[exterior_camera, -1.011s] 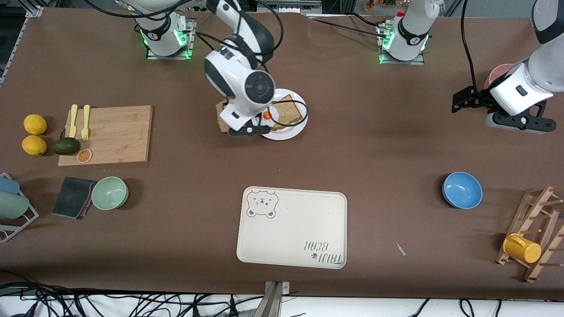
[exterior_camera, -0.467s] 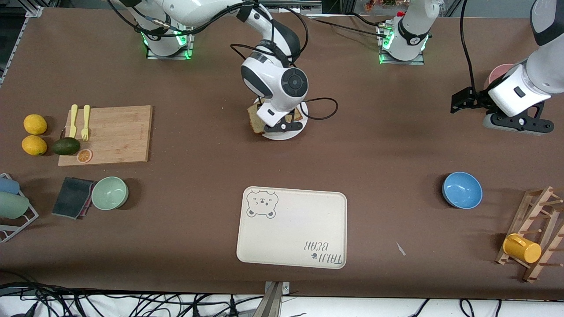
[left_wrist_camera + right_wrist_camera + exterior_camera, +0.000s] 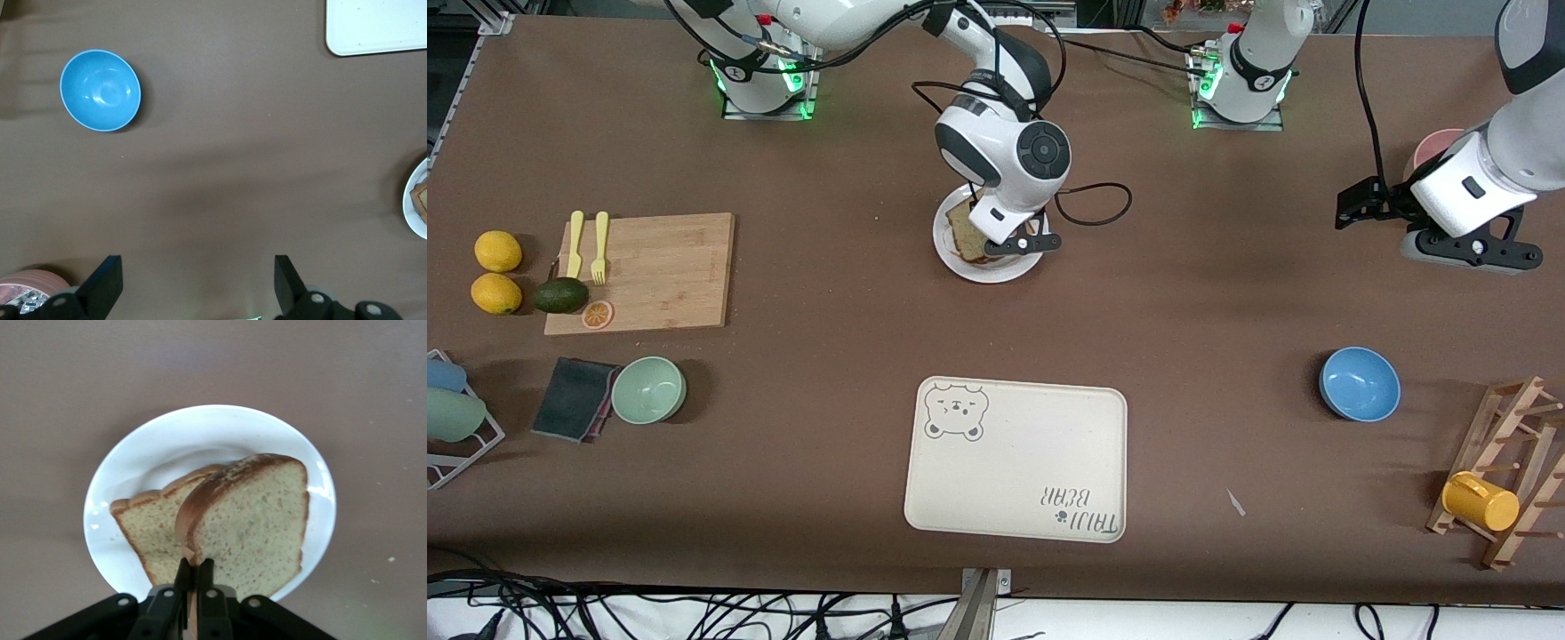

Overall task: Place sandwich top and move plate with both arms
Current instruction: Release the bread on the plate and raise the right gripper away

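My right gripper (image 3: 991, 241) is shut on the edge of the sandwich top (image 3: 966, 233), a pale speckled bread slice with a brown crust. It holds the slice tilted over the white plate (image 3: 945, 245). In the right wrist view the sandwich top (image 3: 252, 520) hangs from the right gripper (image 3: 195, 572) above another bread slice (image 3: 148, 525) that lies on the plate (image 3: 200, 430). My left gripper (image 3: 1353, 204) waits open and empty over bare table at the left arm's end; it also shows in the left wrist view (image 3: 198, 268).
A cream bear-print tray (image 3: 1016, 460) lies nearer the front camera than the plate. A blue bowl (image 3: 1359, 383) sits toward the left arm's end, and a pink dish (image 3: 1432, 147) is by the left gripper. A wooden board (image 3: 660, 271) lies toward the right arm's end.
My right gripper has carried the sandwich top from beside the plate, on the side toward the right arm's end, to over the plate. The left arm has barely moved.
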Controlling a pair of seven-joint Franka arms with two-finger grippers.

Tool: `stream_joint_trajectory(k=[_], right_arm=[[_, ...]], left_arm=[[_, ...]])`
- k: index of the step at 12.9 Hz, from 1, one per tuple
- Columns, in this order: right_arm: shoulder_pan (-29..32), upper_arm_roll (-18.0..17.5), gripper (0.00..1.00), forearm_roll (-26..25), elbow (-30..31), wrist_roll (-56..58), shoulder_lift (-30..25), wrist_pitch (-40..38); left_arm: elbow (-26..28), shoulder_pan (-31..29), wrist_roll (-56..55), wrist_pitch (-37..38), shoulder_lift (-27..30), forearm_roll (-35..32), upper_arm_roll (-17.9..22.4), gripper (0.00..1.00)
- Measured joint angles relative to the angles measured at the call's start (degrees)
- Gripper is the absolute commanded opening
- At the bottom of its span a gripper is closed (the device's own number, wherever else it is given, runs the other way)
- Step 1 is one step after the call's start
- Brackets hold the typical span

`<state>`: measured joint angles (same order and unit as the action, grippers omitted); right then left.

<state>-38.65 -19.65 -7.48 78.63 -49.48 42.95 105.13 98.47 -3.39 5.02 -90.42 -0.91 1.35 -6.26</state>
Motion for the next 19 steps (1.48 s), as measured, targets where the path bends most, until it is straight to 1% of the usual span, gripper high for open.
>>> stream_joint_trajectory(k=[2,5,9,12,15,17,19], right_arm=[[-0.43,0.02,1.00,0.00,-0.10,-1.28,0.39,1.34],[0.29,0.47,1.00,0.08,-2.15,-1.31,0.14,-0.22],[5.83,0.81,1.00,4.17,-4.68,3.20,-2.93,-5.52],[11.59,1.06,1.00,4.86,-5.02,5.92,-6.93,-12.22],[17.43,2.24,1.00,4.81,-4.92,15.25,-11.05,-18.81],[21.47,3.52,1.00,4.78,-2.12,19.85,-15.61,-19.58],[25.99,4.01,1.00,4.64,4.04,23.11,-22.03,-19.18]], left_arm=[[0.00,0.00,0.00,0.00,-0.25,0.00,0.00,1.00],[0.00,0.00,0.00,0.00,-0.32,0.00,0.00,1.00],[0.00,0.00,0.00,0.00,-0.32,0.00,-0.05,1.00],[0.00,0.03,0.00,0.05,-0.47,0.00,-0.41,1.00],[0.04,0.21,0.00,1.88,-0.98,0.00,-0.83,1.00],[-0.03,0.93,0.15,2.00,-1.91,0.77,-0.90,1.00],[-0.82,2.37,0.15,1.95,-2.61,1.71,-1.05,1.00]])
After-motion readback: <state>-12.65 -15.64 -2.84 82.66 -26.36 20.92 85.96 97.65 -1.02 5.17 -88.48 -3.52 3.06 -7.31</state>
